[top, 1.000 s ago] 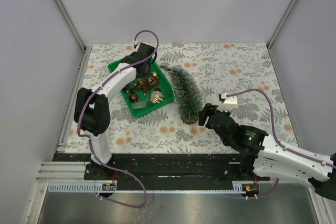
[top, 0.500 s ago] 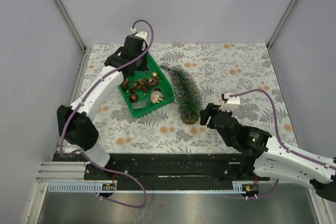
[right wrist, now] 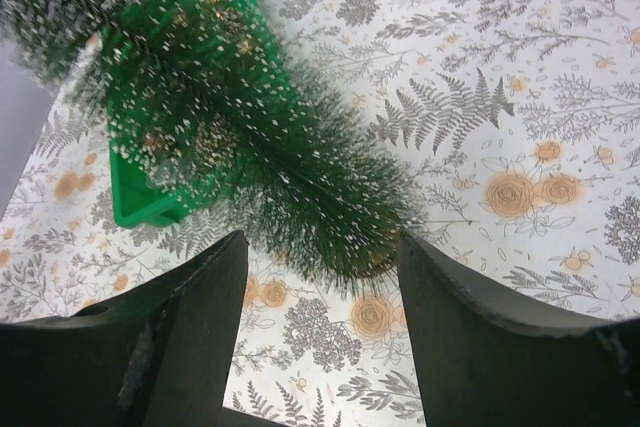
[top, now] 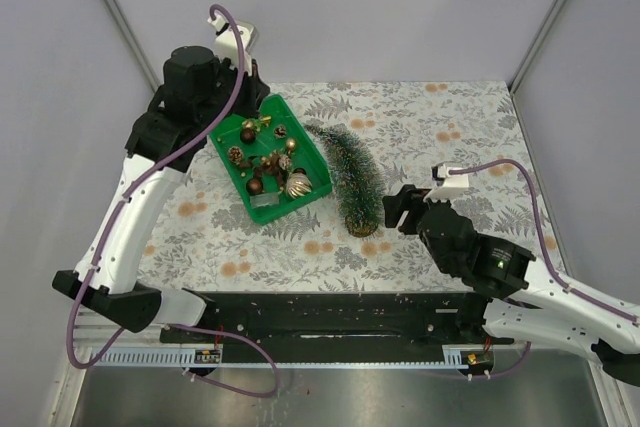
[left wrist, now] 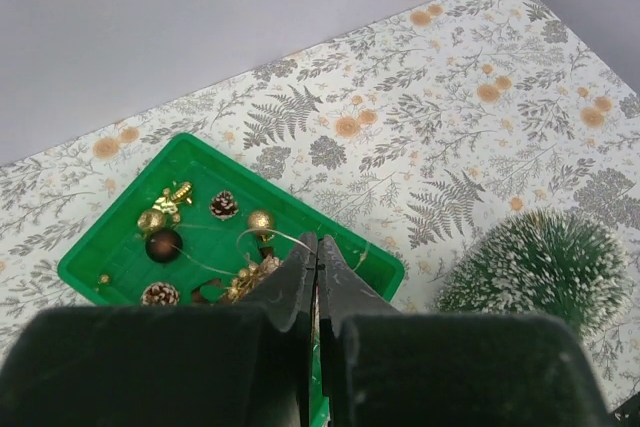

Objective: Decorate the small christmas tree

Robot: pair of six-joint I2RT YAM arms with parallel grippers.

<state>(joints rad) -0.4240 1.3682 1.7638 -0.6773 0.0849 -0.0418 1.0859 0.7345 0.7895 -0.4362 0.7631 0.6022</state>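
The small christmas tree [top: 350,169] stands upright on the flowered table, tip toward the green tray [top: 315,159], wooden base [top: 362,228] at the bottom. It also shows in the left wrist view [left wrist: 540,267] and the right wrist view [right wrist: 280,167]. My left gripper [top: 243,87] is raised above the tray's far-left corner. Its jaws are pressed together [left wrist: 317,247], and I see nothing clearly held between them. My right gripper [top: 397,209] is open [right wrist: 322,239], raised over the table just right of the tree's base, fingers not touching the bristles.
The tray [left wrist: 120,259] holds a brown ball [left wrist: 163,244], a gold ball [left wrist: 261,220], pinecones [left wrist: 224,204] and gold wire ornaments. A silver-white ornament [top: 298,185] lies near its front. Grey walls close in the table on three sides.
My left arm has lifted out of the tray and swung up and back to the left. My right gripper has risen slightly, still open by the tree's base. The tree has not moved.
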